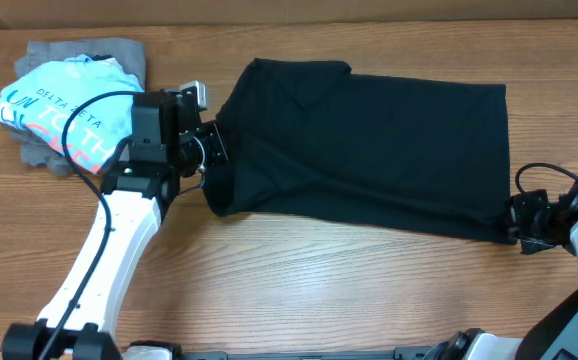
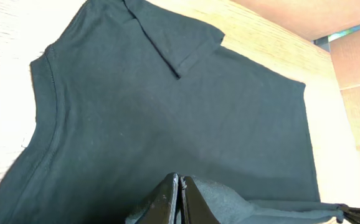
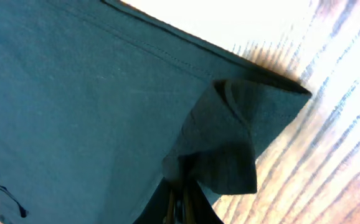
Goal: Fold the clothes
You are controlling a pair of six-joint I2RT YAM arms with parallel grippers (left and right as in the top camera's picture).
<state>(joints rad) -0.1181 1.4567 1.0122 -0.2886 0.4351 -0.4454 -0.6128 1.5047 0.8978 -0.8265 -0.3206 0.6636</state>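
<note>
At the frame's lower right, the right gripper [image 1: 516,222] clenches the black T-shirt [image 1: 369,140] spread across the counter [image 1: 299,290], jaws half buried in cloth; at centre left, the left gripper [image 1: 211,150] hovers empty above its edge; upper left, a blue shirt [image 1: 59,105] mostly hides a grey garment [image 1: 119,50].

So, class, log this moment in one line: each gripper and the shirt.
left gripper: shut, empty above shirt, collar end | right gripper: shut on shirt's hem corner | shirt: spread on table, one sleeve over body

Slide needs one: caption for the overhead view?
Left gripper hovers empty while right gripper pinches one end of a black T-shirt spread on the table.
</note>
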